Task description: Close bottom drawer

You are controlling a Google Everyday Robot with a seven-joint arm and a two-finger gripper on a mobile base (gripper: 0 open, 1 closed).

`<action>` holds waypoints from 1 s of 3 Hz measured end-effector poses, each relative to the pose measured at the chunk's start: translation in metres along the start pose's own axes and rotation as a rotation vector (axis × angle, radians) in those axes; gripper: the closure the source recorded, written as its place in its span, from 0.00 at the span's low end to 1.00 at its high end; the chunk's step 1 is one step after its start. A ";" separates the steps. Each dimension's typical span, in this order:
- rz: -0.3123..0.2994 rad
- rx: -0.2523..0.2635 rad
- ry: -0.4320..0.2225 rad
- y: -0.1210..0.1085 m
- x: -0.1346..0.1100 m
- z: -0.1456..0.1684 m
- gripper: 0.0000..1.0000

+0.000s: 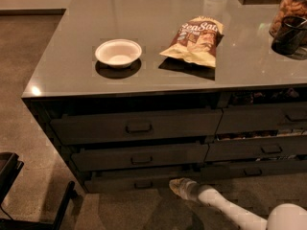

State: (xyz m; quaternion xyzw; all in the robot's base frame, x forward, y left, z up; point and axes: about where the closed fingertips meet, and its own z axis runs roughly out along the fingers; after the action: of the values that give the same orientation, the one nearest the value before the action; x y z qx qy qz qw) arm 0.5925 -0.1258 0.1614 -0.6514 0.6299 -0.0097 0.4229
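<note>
My claw (180, 187), down low at the bottom drawer (120, 182)

On the bench (81, 28) a white bowl (118, 52) sits at my left. Below it the bottom drawer, lowest of the left stack, looks slightly pulled out. My claw is near the floor, close by that drawer's right end; I cannot tell whether it is clenched or released. A chip bag (194, 41) lies further right on the bench.

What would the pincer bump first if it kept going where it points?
Probably the front of the bottom drawer, right of its handle. The pincer sits low by it, aimed leftward; depth is unclear.
</note>
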 end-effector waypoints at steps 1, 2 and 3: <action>-0.009 -0.012 0.004 -0.020 0.000 0.020 1.00; -0.009 -0.012 0.004 -0.020 0.000 0.020 1.00; 0.003 -0.049 0.020 -0.011 -0.002 0.012 1.00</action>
State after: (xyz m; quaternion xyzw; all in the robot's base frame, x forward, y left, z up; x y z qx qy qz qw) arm 0.6079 -0.1189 0.1609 -0.6607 0.6350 -0.0003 0.4003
